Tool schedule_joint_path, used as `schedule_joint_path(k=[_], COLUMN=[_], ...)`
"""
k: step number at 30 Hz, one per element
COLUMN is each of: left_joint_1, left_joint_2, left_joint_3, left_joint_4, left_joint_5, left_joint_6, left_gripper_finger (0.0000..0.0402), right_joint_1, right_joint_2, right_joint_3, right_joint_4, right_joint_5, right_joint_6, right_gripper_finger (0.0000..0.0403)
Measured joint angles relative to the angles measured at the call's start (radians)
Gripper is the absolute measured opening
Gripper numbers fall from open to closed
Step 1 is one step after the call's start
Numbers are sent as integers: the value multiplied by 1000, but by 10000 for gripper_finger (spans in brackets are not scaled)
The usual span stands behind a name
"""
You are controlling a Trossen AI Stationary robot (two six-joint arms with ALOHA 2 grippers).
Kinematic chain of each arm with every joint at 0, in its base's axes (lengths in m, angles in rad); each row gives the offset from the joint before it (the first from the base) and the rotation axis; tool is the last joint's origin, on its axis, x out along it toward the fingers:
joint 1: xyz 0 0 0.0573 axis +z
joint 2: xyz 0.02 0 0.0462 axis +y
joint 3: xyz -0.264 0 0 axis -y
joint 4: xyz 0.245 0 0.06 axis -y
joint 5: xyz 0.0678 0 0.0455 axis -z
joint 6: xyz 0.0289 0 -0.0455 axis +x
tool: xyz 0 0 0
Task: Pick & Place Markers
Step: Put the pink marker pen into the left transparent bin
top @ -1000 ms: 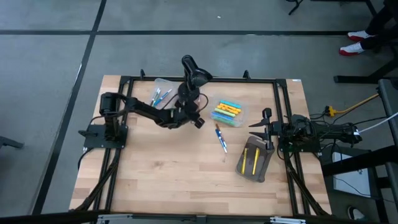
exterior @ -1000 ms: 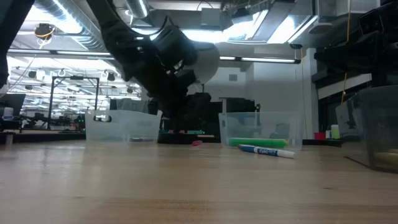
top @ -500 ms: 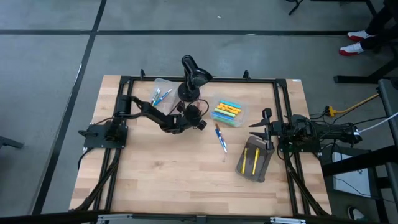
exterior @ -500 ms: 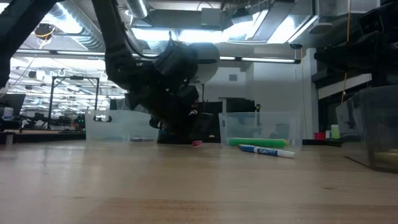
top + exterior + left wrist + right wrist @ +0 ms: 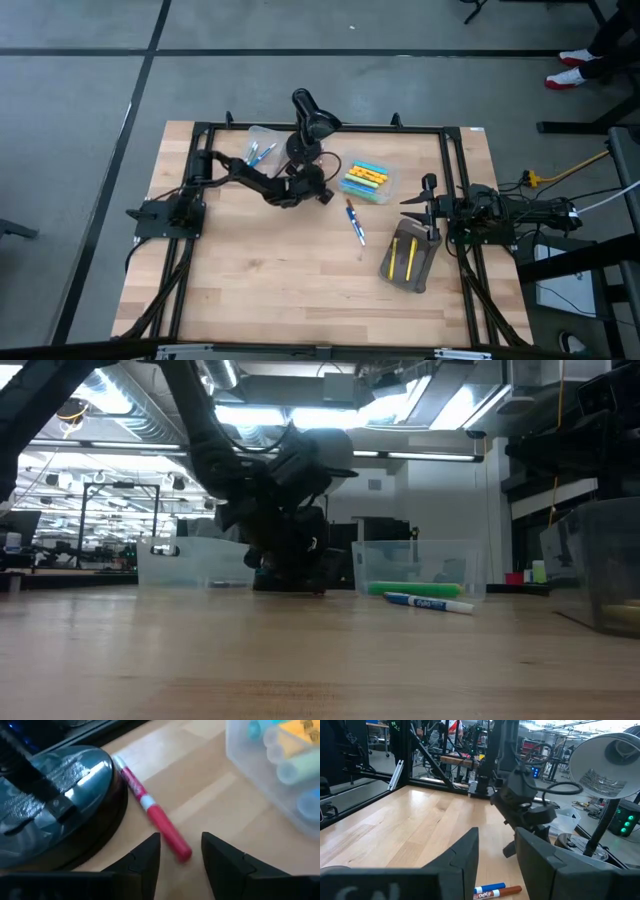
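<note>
A red marker [image 5: 155, 815] lies flat on the wood against the desk lamp's round base [image 5: 60, 805]. My left gripper [image 5: 180, 851] is open and low over the table, its fingers standing on either side of the marker's near end without touching it. In the high view the left gripper [image 5: 322, 194] is between the lamp [image 5: 310, 125] and a clear bin of yellow, green and blue markers [image 5: 365, 180]. A blue marker [image 5: 355, 222] lies loose on the table. My right gripper [image 5: 496, 852] is open and waits at the right edge [image 5: 420, 205].
A second clear bin with blue markers [image 5: 262, 150] sits at the far edge, left of the lamp. A grey pouch [image 5: 408, 255] holding yellow markers lies by the right arm. A black frame [image 5: 200, 130] borders the table. Bare wood fills the near half [image 5: 290, 290].
My left gripper has come down to the table beside the lamp base, settling over the red marker. The marker's pink end, which showed in the low view half a second ago, is now hidden behind the gripper.
</note>
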Motion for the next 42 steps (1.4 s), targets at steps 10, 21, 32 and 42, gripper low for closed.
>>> schedule_joint_path(k=[10, 21, 32, 42], left_joint_1=[11, 11, -39, -214], left_joint_2=[4, 4, 2, -46], left_joint_3=[11, 12, 15, 5], left_joint_4=[-8, -26, -119, -403], left_joint_5=[13, 9, -20, -16], left_joint_6=[-12, -12, -12, -190], left_gripper_finger=[100, 22, 28, 30], right_joint_1=[0, 0, 0, 0], right_joint_2=[0, 0, 0, 0], right_joint_3=[0, 0, 0, 0], right_joint_4=[0, 0, 0, 0], right_joint_5=[0, 0, 0, 0], right_joint_6=[0, 0, 0, 0], right_gripper_finger=[126, 126, 126, 126])
